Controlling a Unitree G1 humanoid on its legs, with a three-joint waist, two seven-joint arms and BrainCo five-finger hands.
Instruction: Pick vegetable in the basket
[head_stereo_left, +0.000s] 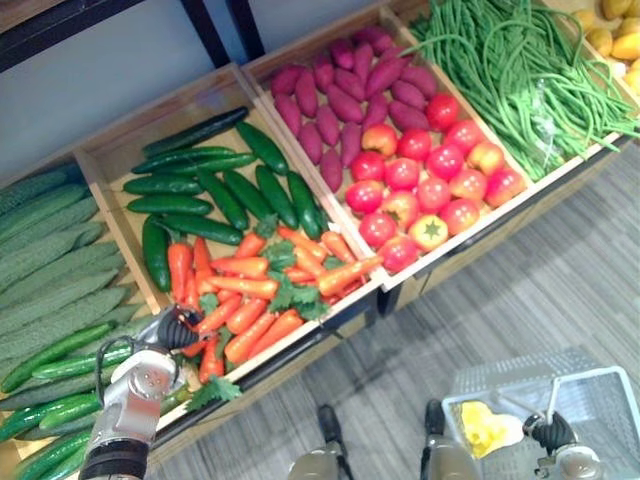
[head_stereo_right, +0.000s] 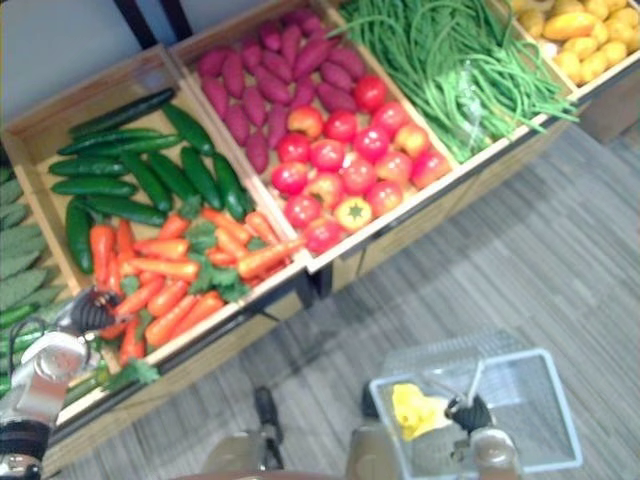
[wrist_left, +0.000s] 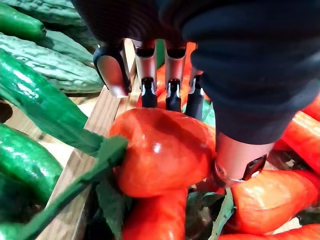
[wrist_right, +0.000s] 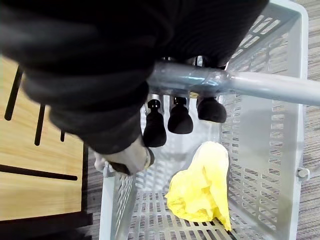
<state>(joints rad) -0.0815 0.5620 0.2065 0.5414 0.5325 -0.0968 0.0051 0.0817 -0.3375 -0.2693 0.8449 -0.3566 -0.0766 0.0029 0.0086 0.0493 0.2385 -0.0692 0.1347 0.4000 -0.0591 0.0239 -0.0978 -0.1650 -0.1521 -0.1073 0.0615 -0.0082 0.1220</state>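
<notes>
My left hand (head_stereo_left: 168, 330) is down at the near left corner of the carrot bin. In the left wrist view its fingers (wrist_left: 170, 70) lie over the thick end of an orange carrot (wrist_left: 165, 150) and the thumb (wrist_left: 235, 157) presses its other side, pinching it. The carrot rests on the other carrots (head_stereo_left: 250, 285), with its green leaves trailing over the wooden divider (wrist_left: 82, 155). My right hand (head_stereo_left: 548, 432) is curled round the plastic handle (wrist_right: 260, 85) of a light grey plastic basket (head_stereo_left: 530, 385) low on the right. A yellow vegetable (wrist_right: 200, 190) lies inside the basket.
Wooden crates run along the stand: bitter gourds (head_stereo_left: 50, 270) at the left, cucumbers (head_stereo_left: 220, 190) behind the carrots, purple sweet potatoes (head_stereo_left: 340, 100), tomatoes (head_stereo_left: 430, 180), long beans (head_stereo_left: 520, 70) and yellow fruit (head_stereo_left: 615, 30). Grey carpet floor (head_stereo_left: 520, 290) lies between stand and basket.
</notes>
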